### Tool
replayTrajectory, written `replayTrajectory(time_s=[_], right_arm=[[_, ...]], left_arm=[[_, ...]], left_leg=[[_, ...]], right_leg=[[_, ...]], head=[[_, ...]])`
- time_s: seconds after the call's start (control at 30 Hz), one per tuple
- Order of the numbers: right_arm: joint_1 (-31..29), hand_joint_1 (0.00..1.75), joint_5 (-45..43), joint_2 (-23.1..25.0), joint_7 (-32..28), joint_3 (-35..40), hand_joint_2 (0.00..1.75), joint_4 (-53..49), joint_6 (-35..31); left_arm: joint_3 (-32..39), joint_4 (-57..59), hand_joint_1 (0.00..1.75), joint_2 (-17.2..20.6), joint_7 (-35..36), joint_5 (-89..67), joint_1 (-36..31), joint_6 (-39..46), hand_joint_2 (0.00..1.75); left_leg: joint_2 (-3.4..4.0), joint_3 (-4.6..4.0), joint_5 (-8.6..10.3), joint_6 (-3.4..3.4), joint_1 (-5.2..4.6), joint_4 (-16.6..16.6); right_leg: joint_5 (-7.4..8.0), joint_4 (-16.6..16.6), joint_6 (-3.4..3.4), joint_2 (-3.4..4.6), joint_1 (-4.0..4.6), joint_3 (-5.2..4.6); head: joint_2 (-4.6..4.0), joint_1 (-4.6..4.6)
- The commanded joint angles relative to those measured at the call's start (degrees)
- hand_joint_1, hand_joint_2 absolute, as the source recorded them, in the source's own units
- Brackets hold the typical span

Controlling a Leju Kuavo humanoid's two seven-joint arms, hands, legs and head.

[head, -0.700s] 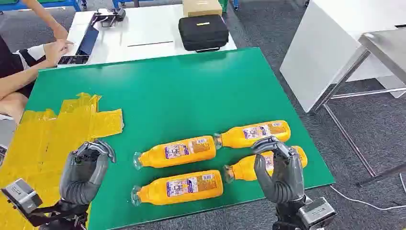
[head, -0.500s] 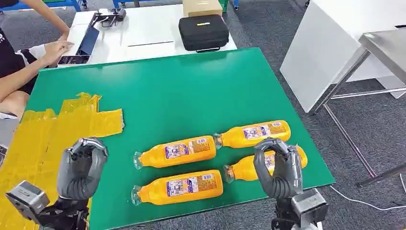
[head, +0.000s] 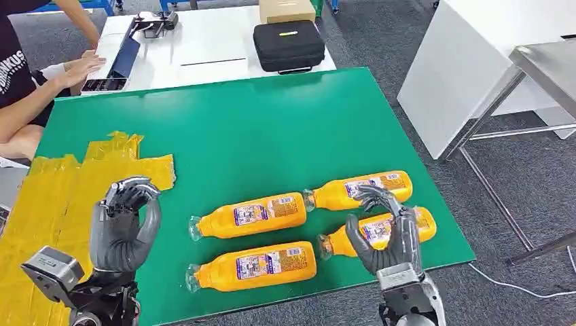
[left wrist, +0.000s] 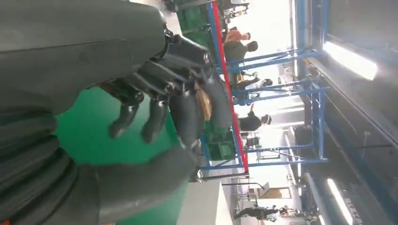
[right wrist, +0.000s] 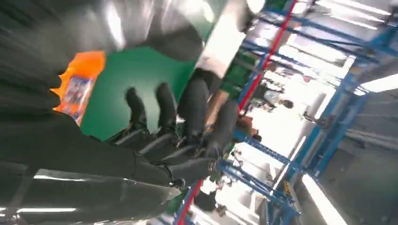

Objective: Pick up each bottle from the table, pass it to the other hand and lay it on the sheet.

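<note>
We logged four orange juice bottles [head: 252, 214] lying on the green table [head: 258, 129], none on the yellow sheet [head: 61, 197]. Right hand [head: 384, 231] hovered unclenched over the nearest bottle [head: 421, 224]; left hand [head: 126, 227] empty, fingers curled apart. Step judged: first pick; next, closing round it.

You'll find little to read here — the four orange bottles [head: 252, 214] carry blue-and-white labels, but the print is too small to make out. On the person's dark shirt [head: 12, 58], far left, white letters show — roughly "NKUS".
</note>
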Motion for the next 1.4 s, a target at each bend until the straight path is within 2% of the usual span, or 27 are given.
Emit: replayTrajectory(time_s=[0.03, 0.07, 0.17, 0.27, 0.37, 0.5, 0.53, 0.57, 0.6, 0.7, 0.8, 0.83, 0.97, 1.1, 1.27, 1.4], right_arm=[[3.1, 0.0, 14.1, -6.5, 7.6, -5.0, 1.75, -3.2, 4.7], [3.9, 0.0, 15.9, -7.3, 8.9, -6.0, 1.75, -4.2, 6.8], [6.5, 0.0, 19.5, -11.1, 11.2, -9.9, 1.75, -5.9, 16.3], [7.0, 0.0, 19.1, -10.9, 10.1, -11.2, 1.75, -5.9, 16.9], [8.5, 0.0, 23.2, -12.4, 12.5, -14.3, 1.75, -5.2, 23.2], [7.8, 0.0, 23.5, -13.9, 8.7, -19.8, 1.75, -1.7, 26.6], [7.3, 0.0, 23.5, -13.7, 8.1, -20.7, 1.75, -1.1, 27.2], [6.9, 0.0, 23.4, -13.6, 7.7, -21.0, 1.75, -0.8, 27.5], [6.9, 0.0, 23.4, -13.6, 7.7, -21.0, 1.75, -0.8, 27.5], [6.9, 0.0, 23.5, -13.2, 7.7, -20.9, 1.75, -1.1, 27.7], [6.8, 0.0, 24.3, -14.5, 9.4, -22.1, 1.75, 0.0, 33.9], [6.8, 0.0, 23.7, -16.4, 10.2, -22.1, 1.75, 0.9, 37.2], [4.3, 0.0, 23.1, -19.2, 10.0, -21.5, 1.75, 5.9, 41.2], [2.0, 0.0, 23.6, -19.3, 10.4, -19.5, 1.75, 8.4, 42.9], [-1.9, 0.0, 23.5, -22.0, 11.3, -16.1, 1.75, 14.2, 45.1], [-1.9, 0.0, 23.5, -22.0, 11.3, -16.1, 1.75, 14.2, 45.1]], left_arm=[[-0.8, 3.5, 0.0, 1.4, 0.5, 0.4, -0.2, -0.8, 1.75], [-0.8, 3.6, 0.0, 1.4, 0.6, 0.6, -0.2, -1.0, 1.75], [-0.3, 4.1, 0.0, 1.3, 0.9, 1.4, -0.4, -2.1, 1.75], [-0.1, 4.2, 0.0, 1.2, 0.8, 1.4, -0.4, -2.4, 1.75], [0.6, 4.5, 0.0, 1.0, 1.0, 1.8, -0.1, -3.1, 1.75], [1.1, 3.7, 0.0, -0.9, 2.2, 1.4, 1.2, -3.7, 1.75], [1.1, 3.8, 0.0, -1.0, 2.2, 1.4, 1.3, -3.7, 1.75], [1.1, 3.9, 0.0, -1.0, 2.2, 1.4, 1.2, -3.6, 1.75], [1.1, 3.9, 0.0, -1.0, 2.2, 1.4, 1.2, -3.6, 1.75], [1.2, 4.0, 0.0, -1.0, 2.2, 1.4, 1.1, -3.6, 1.75], [1.3, 4.2, 0.0, -1.0, 2.7, 1.5, 0.9, -4.1, 1.75], [1.3, 4.5, 0.0, -0.9, 2.8, 1.7, 0.7, -4.2, 1.75], [1.4, 5.6, 0.0, -1.0, 3.0, 2.1, 0.3, -4.4, 1.75], [1.2, 5.9, 0.0, -1.2, 3.4, 2.2, 0.4, -4.5, 1.75], [1.1, 5.8, 0.0, -1.6, 4.8, 2.1, 0.8, -4.8, 1.75], [1.1, 5.8, 0.0, -1.6, 4.8, 2.1, 0.8, -4.8, 1.75]], left_leg=[[-0.09, 0.46, -0.16, -0.08, 0.0, -0.1], [-0.08, 0.23, -0.07, -0.04, -0.03, -0.1], [-0.15, 0.34, -0.11, -0.06, -0.03, -0.1], [-0.11, 0.24, -0.09, -0.04, -0.02, -0.1], [-0.06, 0.43, -0.18, -0.06, -0.03, -0.1], [-0.08, 0.16, -0.08, 0.0, -0.03, -0.1], [-0.14, 0.58, -0.24, -0.06, -0.02, -0.1], [0.03, 0.19, -0.1, 0.0, -0.01, -0.1], [0.04, 0.37, -0.18, -0.02, -0.01, -0.1], [-0.04, 0.22, -0.1, -0.02, -0.01, -0.1], [-0.03, 0.39, -0.17, -0.06, -0.01, -0.1], [0.01, 0.24, -0.13, -0.04, 0.01, -0.1], [-0.02, 0.47, -0.19, -0.05, 0.0, -0.1], [0.07, 0.31, -0.12, -0.03, 0.0, -0.1], [0.09, 0.51, -0.19, -0.07, 0.02, -0.1], [0.04, 0.23, -0.11, -0.02, 0.01, -0.1]], right_leg=[[-0.18, -0.1, -0.13, 0.14, -0.03, 0.52], [-0.09, -0.1, -0.07, 0.08, -0.05, 0.27], [-0.16, -0.1, -0.11, 0.05, -0.06, 0.4], [-0.1, -0.1, -0.08, 0.05, -0.04, 0.3], [-0.17, -0.1, -0.13, 0.17, -0.05, 0.48], [-0.05, -0.1, -0.05, 0.04, -0.03, 0.2], [-0.22, -0.2, -0.14, 0.14, -0.05, 0.67], [-0.03, -0.1, -0.05, 0.15, -0.02, 0.21], [-0.09, -0.1, -0.08, 0.23, -0.02, 0.4], [-0.05, -0.1, -0.06, 0.09, -0.02, 0.25], [-0.11, -0.1, -0.1, 0.15, -0.02, 0.44], [-0.05, -0.1, -0.07, 0.15, 0.01, 0.28], [-0.1, -0.2, -0.1, 0.21, -0.02, 0.54], [-0.01, -0.2, -0.07, 0.23, -0.01, 0.33], [-0.06, -0.2, -0.12, 0.31, 0.01, 0.55], [-0.01, -0.1, -0.05, 0.16, 0.01, 0.27]], head=[[0.0, 0.0], [0.02, 0.0], [0.0, 0.0], [0.0, 0.0], [0.0, 0.02], [0.0, 0.02], [0.0, 0.02], [0.0, -0.02], [0.0, 0.0], [0.0, 0.0], [0.0, 0.0], [0.0, 0.0], [0.0, 0.0], [0.0, -0.02], [0.0, 0.0], [0.0, 0.0]])
